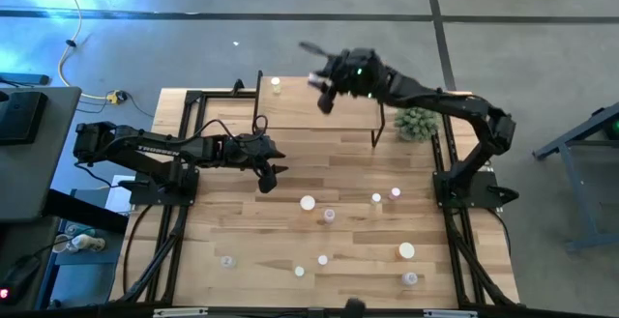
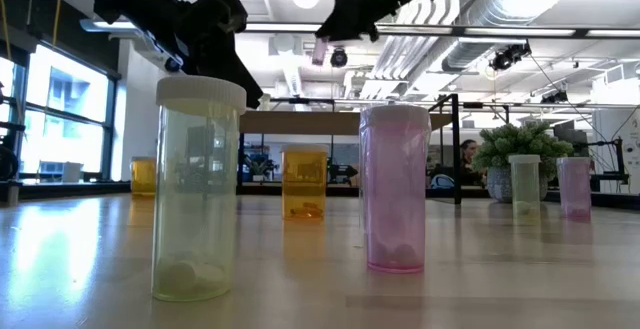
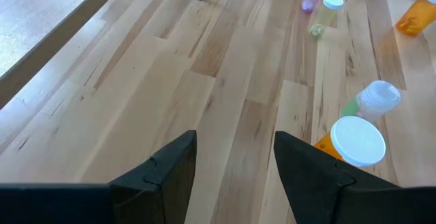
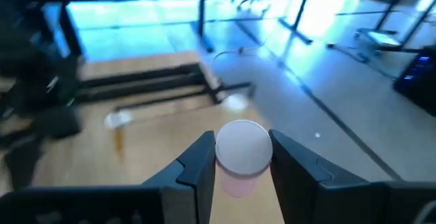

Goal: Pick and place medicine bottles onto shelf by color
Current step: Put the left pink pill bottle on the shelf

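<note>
**One pink bottle in the air, one on the shelf, the rest waiting on the desk**

High view first: the right claw (image 1: 326, 88) is out over the shelf (image 1: 300, 115) at the desk's far edge, carrying something small. A yellowish bottle (image 1: 276, 84) already stands near the shelf's far left corner. The left claw (image 1: 268, 175) hangs over the desk just in front of the shelf, nothing in it. Loose medicine bottles (image 1: 308, 203) are scattered across the near half of the desk, several toward the right edge.

Low view: a pale yellow-green bottle (image 2: 196, 189) and a pink one (image 2: 394, 187) stand up close, an orange bottle (image 2: 304, 181) farther back between them, all upright.

Left wrist view: the left claw's fingers (image 3: 168, 171) stand apart over bare wood, released, with an orange white-capped bottle (image 3: 354, 144) just beside one finger.

Right wrist view: here's the grip, the right claw clenched on a pink bottle (image 4: 240, 159), fingers (image 4: 199, 161) pinching either side just under the white cap.

These look like light, stiff plastic cylinders, smooth and probably slippery, easy to tip. Best hold, I'd say, is across the body below the cap, squarely, so it can't swivel, and set down flat before letting go.
</note>
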Controlling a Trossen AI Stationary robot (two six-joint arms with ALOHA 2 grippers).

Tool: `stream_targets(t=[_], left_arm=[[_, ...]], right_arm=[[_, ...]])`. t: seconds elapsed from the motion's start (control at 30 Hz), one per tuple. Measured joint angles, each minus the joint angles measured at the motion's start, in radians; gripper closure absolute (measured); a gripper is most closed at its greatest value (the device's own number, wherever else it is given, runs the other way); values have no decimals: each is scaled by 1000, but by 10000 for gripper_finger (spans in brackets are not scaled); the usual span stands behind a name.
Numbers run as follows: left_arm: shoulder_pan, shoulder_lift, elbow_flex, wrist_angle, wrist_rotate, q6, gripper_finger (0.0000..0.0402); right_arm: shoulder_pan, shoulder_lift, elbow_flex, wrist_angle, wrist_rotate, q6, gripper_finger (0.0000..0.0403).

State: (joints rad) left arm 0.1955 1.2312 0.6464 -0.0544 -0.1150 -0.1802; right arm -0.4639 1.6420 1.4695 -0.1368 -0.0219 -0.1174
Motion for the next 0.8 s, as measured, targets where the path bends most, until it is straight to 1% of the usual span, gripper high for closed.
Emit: stream_targets(t=[0.17,0.33,0.5,0.8], left_arm=[[0,0,0,0,0,0,216],[0,0,0,0,0,0,216],[0,0,0,0,0,0,216],[0,0,0,0,0,0,216]], right_arm=[[-73,0,83,-36,0,55,295],[-92,10,89,-58,-4,76,295],[-92,88,88,-68,-48,95,295],[-80,222,88,-56,-66,111,295]])
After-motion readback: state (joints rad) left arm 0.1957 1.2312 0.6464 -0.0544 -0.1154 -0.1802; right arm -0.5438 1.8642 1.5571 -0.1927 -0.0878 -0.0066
